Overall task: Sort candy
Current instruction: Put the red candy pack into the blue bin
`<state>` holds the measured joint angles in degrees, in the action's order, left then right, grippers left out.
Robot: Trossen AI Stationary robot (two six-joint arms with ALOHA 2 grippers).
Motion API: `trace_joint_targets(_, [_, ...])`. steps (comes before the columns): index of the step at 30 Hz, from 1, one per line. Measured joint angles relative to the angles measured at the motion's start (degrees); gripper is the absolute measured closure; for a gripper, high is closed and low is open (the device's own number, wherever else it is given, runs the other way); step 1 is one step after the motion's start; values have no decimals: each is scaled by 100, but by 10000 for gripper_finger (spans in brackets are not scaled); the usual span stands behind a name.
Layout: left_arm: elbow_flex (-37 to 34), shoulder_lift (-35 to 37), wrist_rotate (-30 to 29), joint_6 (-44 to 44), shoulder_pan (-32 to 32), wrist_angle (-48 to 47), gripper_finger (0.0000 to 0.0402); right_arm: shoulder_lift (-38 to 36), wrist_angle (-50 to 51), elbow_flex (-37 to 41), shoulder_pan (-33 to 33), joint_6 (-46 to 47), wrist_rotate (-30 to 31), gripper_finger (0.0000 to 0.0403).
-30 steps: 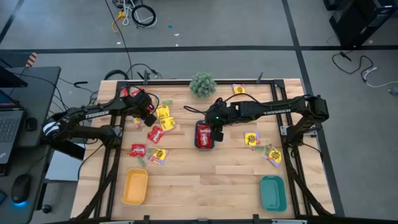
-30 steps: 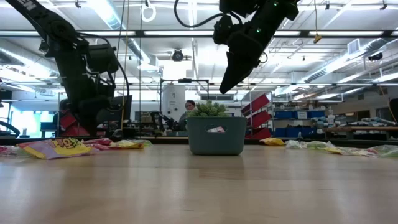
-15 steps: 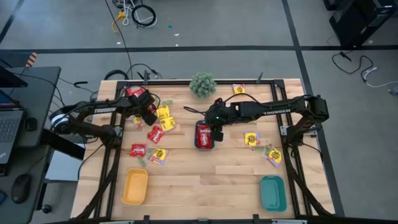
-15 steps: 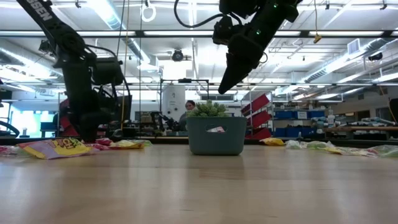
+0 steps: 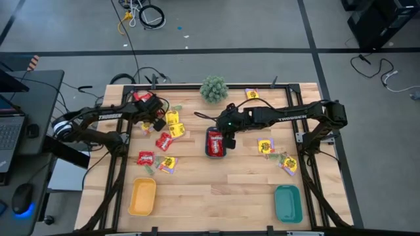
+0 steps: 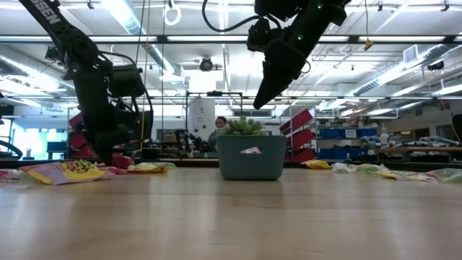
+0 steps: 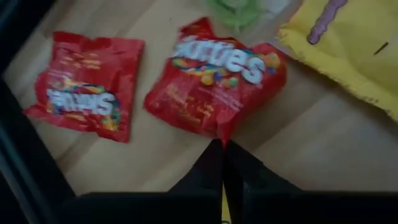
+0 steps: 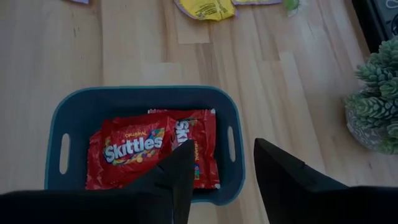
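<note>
Two arms work over one wooden surface (image 5: 216, 190).

Left gripper (image 5: 157, 118): near the far left corner, low over the loose candy; fingers (image 7: 214, 171) pressed together, tips at the edge of a red packet (image 7: 214, 81), with its corner pinched between them. A second red packet (image 7: 87, 87) lies just beside it, a yellow packet (image 7: 348, 50) near.

Right gripper (image 8: 214, 168): mid-surface, above a blue bin (image 8: 140, 99); fingers spread, holding nothing. Red candy packets (image 8: 134, 149) lie inside that bin.

Loose candy: cluster (image 5: 164, 137) toward the left edge; smaller scatter (image 5: 275, 154) toward the right edge.

Yellow tray (image 5: 142, 196): near left corner. Teal tray (image 5: 288, 203): near right corner. Spiky green plant (image 5: 214, 88): far edge, middle.
</note>
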<state>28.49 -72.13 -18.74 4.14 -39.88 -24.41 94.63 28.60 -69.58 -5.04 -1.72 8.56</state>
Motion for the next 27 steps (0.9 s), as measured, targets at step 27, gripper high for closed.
trace_joint_targets(27, [240, 1863, 5731, 936, 77, 2207, 401, -996, -4694, 2208, -223, 600, -479, 226])
